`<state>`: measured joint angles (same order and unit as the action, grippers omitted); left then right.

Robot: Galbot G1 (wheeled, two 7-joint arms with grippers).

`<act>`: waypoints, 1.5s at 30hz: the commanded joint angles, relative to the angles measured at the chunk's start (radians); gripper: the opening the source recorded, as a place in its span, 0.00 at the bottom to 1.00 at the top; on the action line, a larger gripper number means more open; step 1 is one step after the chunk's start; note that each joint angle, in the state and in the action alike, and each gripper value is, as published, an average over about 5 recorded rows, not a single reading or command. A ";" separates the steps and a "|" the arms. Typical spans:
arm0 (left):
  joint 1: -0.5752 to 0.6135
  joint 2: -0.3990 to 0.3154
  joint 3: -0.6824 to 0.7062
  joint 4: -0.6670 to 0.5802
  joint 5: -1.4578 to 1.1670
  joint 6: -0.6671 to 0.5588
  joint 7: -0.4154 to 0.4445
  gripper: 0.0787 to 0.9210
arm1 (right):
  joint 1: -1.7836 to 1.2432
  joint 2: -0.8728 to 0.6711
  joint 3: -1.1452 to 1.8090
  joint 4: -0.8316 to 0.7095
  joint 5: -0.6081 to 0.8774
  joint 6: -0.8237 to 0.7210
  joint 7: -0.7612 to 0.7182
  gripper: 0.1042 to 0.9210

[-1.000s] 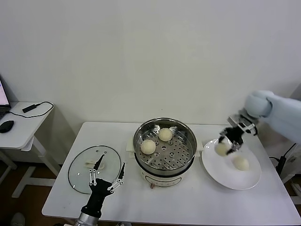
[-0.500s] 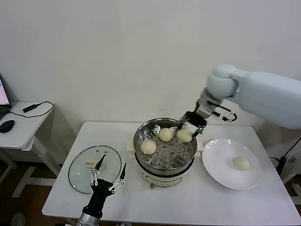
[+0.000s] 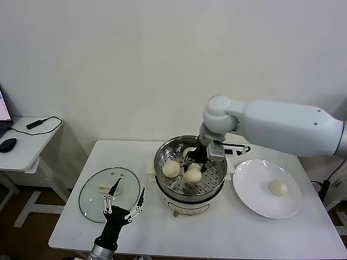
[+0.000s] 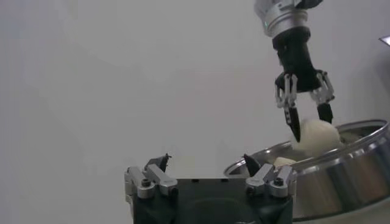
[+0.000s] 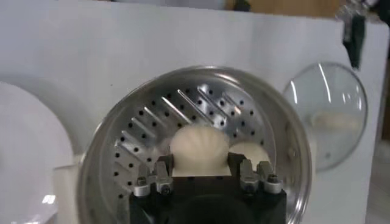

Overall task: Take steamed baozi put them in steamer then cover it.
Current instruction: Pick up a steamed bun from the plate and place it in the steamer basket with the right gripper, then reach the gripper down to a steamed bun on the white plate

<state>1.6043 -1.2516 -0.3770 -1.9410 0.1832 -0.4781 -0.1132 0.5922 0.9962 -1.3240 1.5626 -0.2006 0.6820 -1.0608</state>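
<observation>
Baozi: two in steamer [image 3: 217, 181], a third held over it, one [image 3: 278, 188] on plate [image 3: 255, 197].

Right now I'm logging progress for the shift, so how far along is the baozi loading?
Two baozi are already in the steamer: one at, another mostly hidden behind the arm. The right gripper holds a third baozi over the basket. One baozi waits on the white plate. The cover lies on the table by the idle left gripper.
</observation>
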 commanded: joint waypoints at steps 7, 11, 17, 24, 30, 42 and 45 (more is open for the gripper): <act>0.000 0.004 -0.004 0.006 -0.003 -0.011 -0.002 0.88 | -0.073 0.031 0.003 0.006 -0.101 0.104 0.001 0.66; -0.001 0.002 -0.002 0.007 -0.003 -0.011 -0.002 0.88 | -0.076 0.032 0.002 0.005 -0.104 0.105 0.003 0.68; -0.002 0.001 -0.004 0.011 -0.004 -0.013 -0.003 0.88 | -0.079 0.028 0.009 0.004 -0.128 0.104 0.018 0.80; -0.005 -0.001 -0.003 0.014 -0.003 -0.013 -0.002 0.88 | -0.071 0.010 0.067 -0.004 -0.147 0.095 0.032 0.88; -0.006 0.000 -0.002 0.016 -0.002 -0.013 -0.002 0.88 | -0.048 -0.058 0.184 -0.055 -0.075 0.042 -0.017 0.88; -0.006 0.002 0.000 0.009 -0.001 -0.010 -0.001 0.88 | -0.015 -0.333 0.236 -0.432 0.339 -0.515 -0.265 0.88; -0.008 0.001 0.001 0.008 -0.001 -0.009 0.000 0.88 | -0.053 -0.378 0.217 -0.510 0.343 -0.556 -0.269 0.88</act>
<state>1.5975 -1.2505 -0.3774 -1.9311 0.1819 -0.4891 -0.1145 0.5602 0.7682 -1.1300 1.2771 -0.0202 0.3779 -1.2296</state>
